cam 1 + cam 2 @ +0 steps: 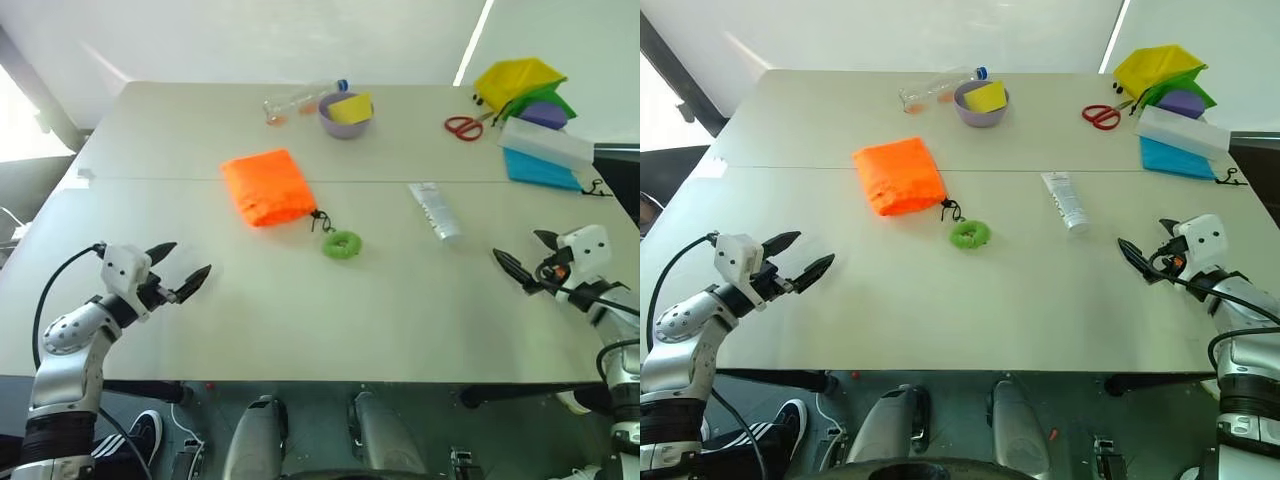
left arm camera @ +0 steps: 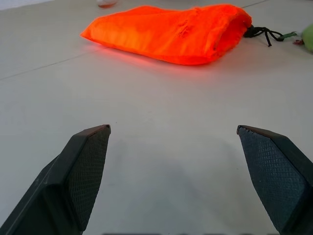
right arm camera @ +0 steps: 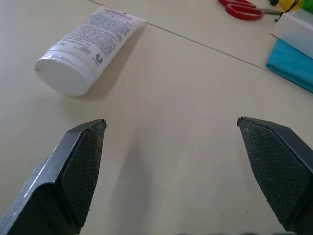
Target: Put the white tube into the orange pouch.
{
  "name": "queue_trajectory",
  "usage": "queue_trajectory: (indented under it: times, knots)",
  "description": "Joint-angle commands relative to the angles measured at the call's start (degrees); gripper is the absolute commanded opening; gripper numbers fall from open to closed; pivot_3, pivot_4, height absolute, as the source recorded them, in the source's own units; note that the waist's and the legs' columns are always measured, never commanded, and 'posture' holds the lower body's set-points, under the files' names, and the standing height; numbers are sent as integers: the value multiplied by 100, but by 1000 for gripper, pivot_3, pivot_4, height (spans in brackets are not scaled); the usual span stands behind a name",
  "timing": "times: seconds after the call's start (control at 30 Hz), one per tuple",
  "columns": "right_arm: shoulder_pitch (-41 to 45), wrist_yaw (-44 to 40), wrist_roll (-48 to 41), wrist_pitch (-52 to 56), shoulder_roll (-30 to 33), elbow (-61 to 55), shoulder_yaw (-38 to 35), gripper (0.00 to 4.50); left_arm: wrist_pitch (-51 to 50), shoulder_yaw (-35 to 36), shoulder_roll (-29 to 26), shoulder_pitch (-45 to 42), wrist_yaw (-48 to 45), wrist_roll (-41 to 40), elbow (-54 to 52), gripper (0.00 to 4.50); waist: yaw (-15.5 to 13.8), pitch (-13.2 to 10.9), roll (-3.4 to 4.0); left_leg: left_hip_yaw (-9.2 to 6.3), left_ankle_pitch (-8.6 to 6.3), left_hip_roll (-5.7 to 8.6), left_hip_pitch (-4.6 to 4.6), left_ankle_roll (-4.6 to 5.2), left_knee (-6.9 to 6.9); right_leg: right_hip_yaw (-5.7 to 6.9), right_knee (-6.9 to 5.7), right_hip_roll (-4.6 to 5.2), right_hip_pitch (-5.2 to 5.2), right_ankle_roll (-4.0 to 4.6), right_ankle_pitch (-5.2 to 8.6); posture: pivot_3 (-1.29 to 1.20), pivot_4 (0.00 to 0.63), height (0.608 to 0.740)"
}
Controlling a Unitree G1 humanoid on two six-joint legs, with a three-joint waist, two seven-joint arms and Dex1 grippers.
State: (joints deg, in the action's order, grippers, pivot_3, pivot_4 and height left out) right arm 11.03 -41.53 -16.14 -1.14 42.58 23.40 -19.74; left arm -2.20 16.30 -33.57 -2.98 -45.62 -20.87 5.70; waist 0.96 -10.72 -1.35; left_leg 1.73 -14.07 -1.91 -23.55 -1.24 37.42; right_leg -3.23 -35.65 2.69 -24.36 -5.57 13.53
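On the pale surface (image 1: 400,300), nothing is grasped yet; the reach for the tube seems the step in hand.
The orange pouch (image 1: 267,186) lies left of centre, white tube (image 1: 435,211) well to its right; left claw (image 1: 178,271) and right claw (image 1: 528,255) both spread, empty. Right claw, nearer, should likely close across the tube.

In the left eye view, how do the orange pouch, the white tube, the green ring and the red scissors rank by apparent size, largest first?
1. orange pouch, clearly the largest.
2. white tube.
3. green ring and red scissors: they look about alike, and the scissors lie farther from the camera, so I leave these two unranked.
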Motion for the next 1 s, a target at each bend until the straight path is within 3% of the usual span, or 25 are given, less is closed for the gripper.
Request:
queue_trajectory:
  times: [0.03,0.77,0.87,1.0]
  knots:
    - [106,112,-16,-181,20,81,-177,4500,54,81,-53,29,-51,-103,-274,4433,4,0,0,1,0,0,0,0,-4,0,4,0,0,0,0,0,150,740]
    - [236,180,19,-232,-34,-47,7,4500,-825,-307,29,-531,449,-153,-1394,4433,14,0,0,6,1,3,3,1,-14,-3,11,-9,4,-5,-3,0,150,740]
    - [121,-157,-267,-71,-119,-583,89,4500,-616,-480,66,-902,737,241,-1161,4433,3,0,0,5,1,4,5,1,-12,-2,9,-11,5,-5,-3,0,150,740]
    - [-366,-956,-906,469,-269,-2214,568,4500,-269,-981,357,-1505,1187,929,-766,4433,-15,2,2,0,1,4,7,1,-10,-2,5,-15,9,-16,-9,0,150,740]
